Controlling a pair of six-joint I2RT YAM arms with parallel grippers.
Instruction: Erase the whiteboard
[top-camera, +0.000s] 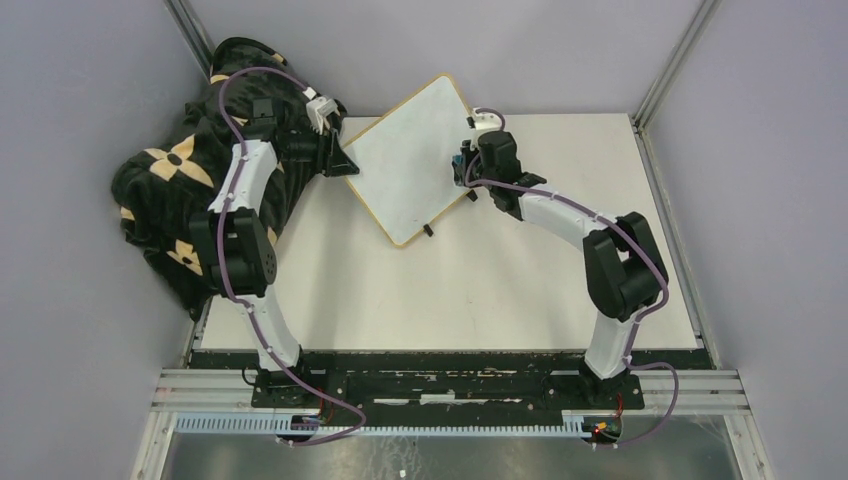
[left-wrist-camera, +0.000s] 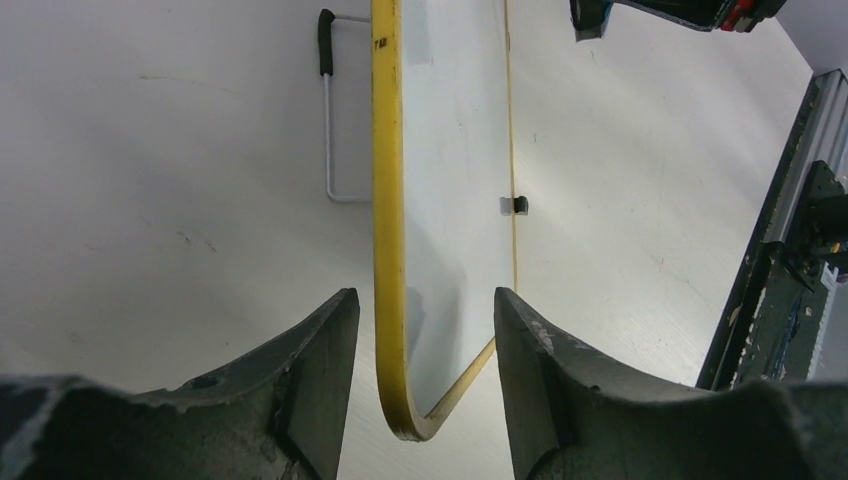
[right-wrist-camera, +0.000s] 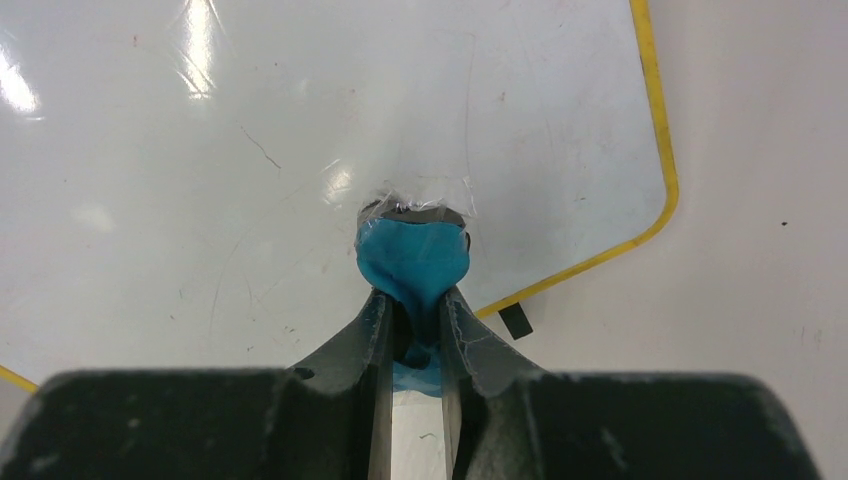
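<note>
Two robot arms work a whiteboard (top-camera: 412, 165) at the far middle of the table (top-camera: 400, 295).

The yellow-framed board sits cornerwise, like a diamond, one corner toward the far wall and a small black foot (top-camera: 428, 231) on its near edge. The left gripper (top-camera: 343, 160) is at the board's left corner with its fingers (left-wrist-camera: 325, 385) apart, one on each side of the frame's rounded edge and a gap showing on both sides. The right gripper (right-wrist-camera: 412, 300) is over the board's right side, clamped on a blue eraser (right-wrist-camera: 412, 262) whose dark tip presses against the white surface just inside the frame. The surface around it shows only faint scratches and glare. A dark cloth with a tan flower pattern (top-camera: 170, 190) lies heaped at the far left, beside the left arm.
</note>
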